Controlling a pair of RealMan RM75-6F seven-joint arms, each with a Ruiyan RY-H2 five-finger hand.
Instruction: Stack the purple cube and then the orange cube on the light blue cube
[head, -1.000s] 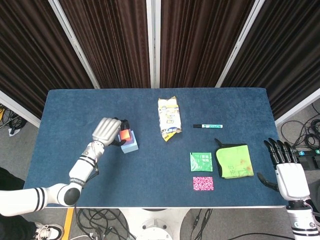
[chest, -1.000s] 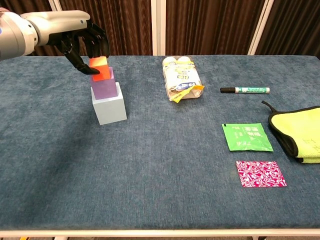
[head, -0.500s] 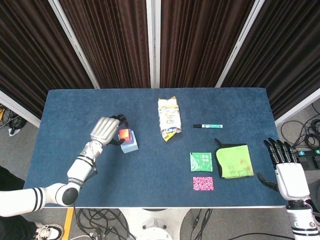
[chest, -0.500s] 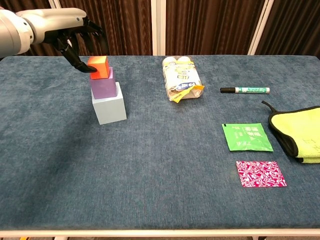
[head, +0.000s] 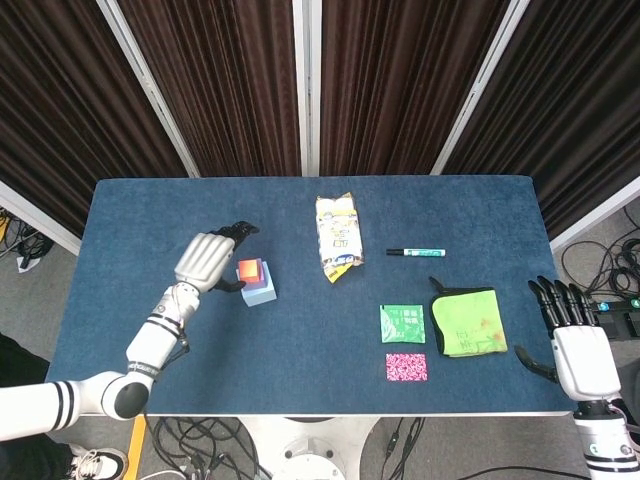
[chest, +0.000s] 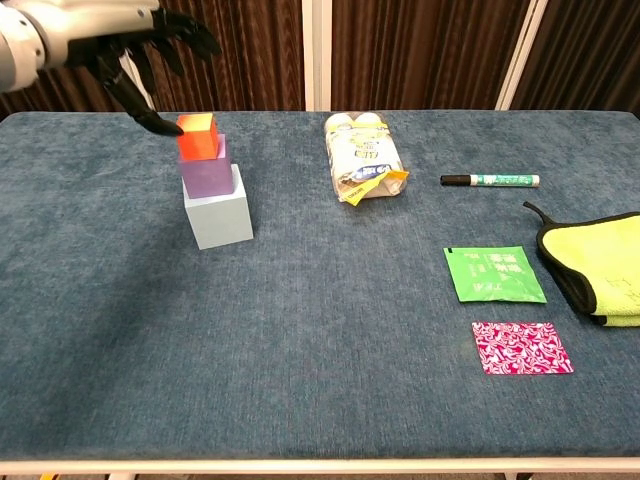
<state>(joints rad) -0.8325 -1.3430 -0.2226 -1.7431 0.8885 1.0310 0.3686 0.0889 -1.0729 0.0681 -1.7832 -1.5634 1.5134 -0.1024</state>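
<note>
Chest view is showing the orange cube (chest: 196, 136) sitting on the purple cube (chest: 206, 168), itself on the light blue cube (chest: 217, 208), at the worktop's (chest: 320, 350) 10 o'clock. The left robot hand (chest: 140, 62) is hovering beside the stack with fingers spread, holding nothing, one fingertip possibly touching orange. Stacking looks finished; next, a clean retreat is called for. The right robot hand (head: 572, 335) is hovering open at 4 o'clock.

The left hand (head: 207, 262), fingers spread, hovers beside the orange cube (head: 249, 271) topping the purple cube (head: 263, 291), while the right hand (head: 573, 340) waits, fingers apart, off the blue table (head: 300, 340).
</note>
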